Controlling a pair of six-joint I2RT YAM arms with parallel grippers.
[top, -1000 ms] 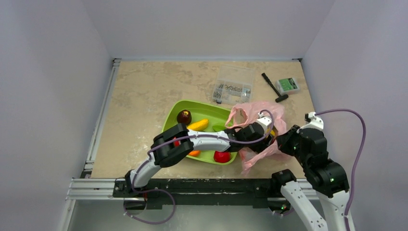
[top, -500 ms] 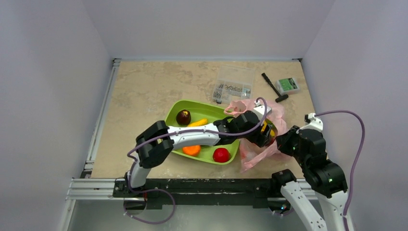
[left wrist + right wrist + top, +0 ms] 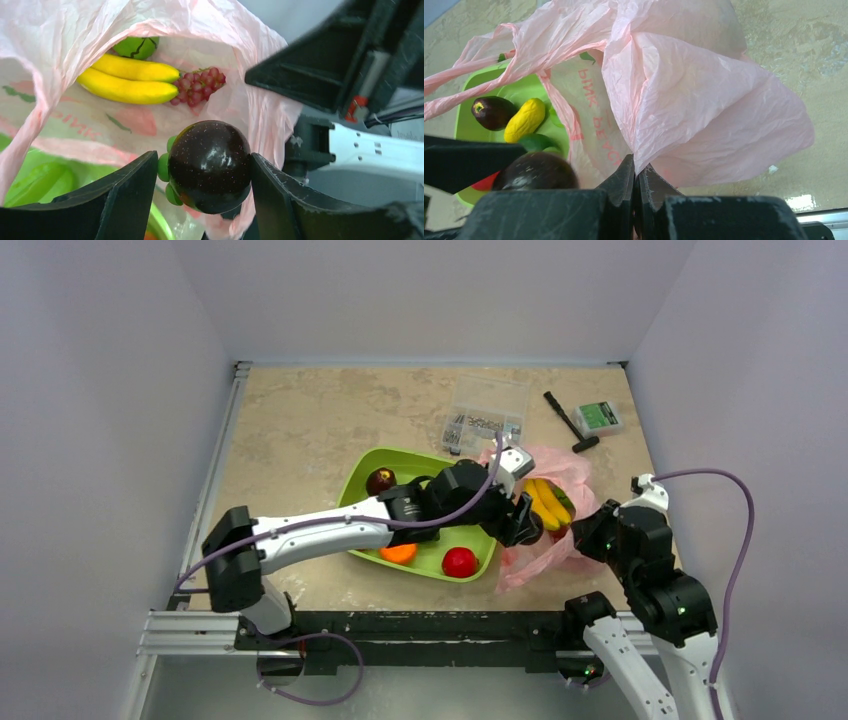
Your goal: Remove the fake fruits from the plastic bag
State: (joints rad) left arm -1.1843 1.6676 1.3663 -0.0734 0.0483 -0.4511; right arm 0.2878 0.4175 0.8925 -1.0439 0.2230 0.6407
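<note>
Surface: beige marbled tabletop, shut in by plain grey walls.
Plastic bag: the crinkled pink plastic bag lies on the table against the right end of the green tray, its mouth gaping toward the left arm.
Inside the bag: two yellow bananas lie side by side. A dark red grape bunch touches their tips, and a lime-green round fruit sits just behind them.
Left gripper: the left gripper is at the bag's mouth, its fingers clamped on either side of a dark maroon round fruit with green leaves at its base.
Right gripper: the right gripper has its fingers pressed together on a fold of the bag's near side.
Tray contents: a second dark fruit, a stubby yellow fruit, an orange fruit and a red round fruit. The left arm stretches across the tray.
Far side: a clear parts box stands just beyond the tray and bag. A black tool and a small green-topped box lie to its right.
</note>
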